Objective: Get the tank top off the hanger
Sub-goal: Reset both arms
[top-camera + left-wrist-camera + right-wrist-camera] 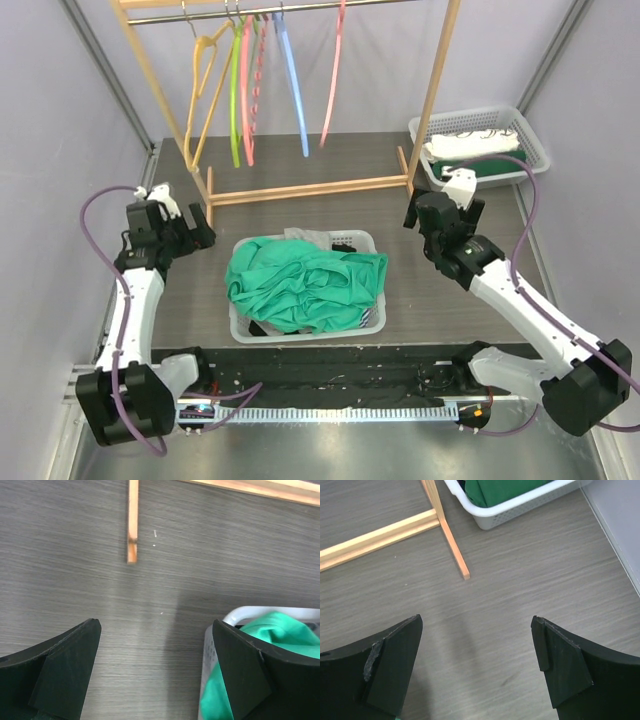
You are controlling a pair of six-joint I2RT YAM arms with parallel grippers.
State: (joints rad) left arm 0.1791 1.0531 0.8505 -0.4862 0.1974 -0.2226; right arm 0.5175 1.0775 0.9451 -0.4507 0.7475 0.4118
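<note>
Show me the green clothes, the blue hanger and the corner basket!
green clothes (300, 285), top view, middle of the heap.
blue hanger (293, 90), top view, its long arm.
corner basket (532, 135), top view, right rim.

- From above, the light is bright and even and falls from overhead. Shadows beside the white basket and under the arms are soft and short.
- The metal strip along the bottom edge has a dull sheen, with no harsh glare.
- The wooden rack splays outward toward the upper corners, a wide-lens bend.
- Left wrist view: the left fingers are flat black and nearly without detail. A faint grey shadow band runs down the table at centre.
- Right wrist view: the right fingers are just as dark. A soft shadow lies at lower centre, and the wood grain is sharp.
</note>
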